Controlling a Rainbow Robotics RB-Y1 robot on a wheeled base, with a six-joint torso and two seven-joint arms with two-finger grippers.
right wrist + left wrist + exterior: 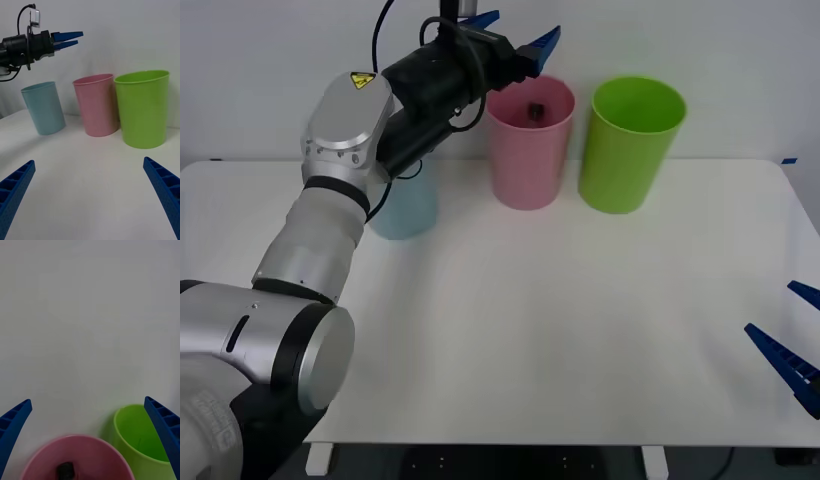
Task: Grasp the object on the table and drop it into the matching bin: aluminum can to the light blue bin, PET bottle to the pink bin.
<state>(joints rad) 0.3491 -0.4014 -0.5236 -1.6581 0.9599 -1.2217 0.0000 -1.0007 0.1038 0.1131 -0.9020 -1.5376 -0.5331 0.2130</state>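
Nearest, at the right edge of the white table [560, 330], the right gripper [792, 345] sits low and idle, its blue fingers [165, 191] spread wide with nothing between them. Farther back stand three bins in a row: the light blue bin [406, 205] on the left, partly hidden behind the left arm, the pink bin [529, 142] in the middle, and a lime green bin [630, 143] just beside it on the right. The PET bottle [534, 110] lies down inside the pink bin, only its black cap [65, 469] showing. Above the pink bin's far left rim hangs the left gripper [520, 35], its fingers [165, 427] parted and holding nothing.
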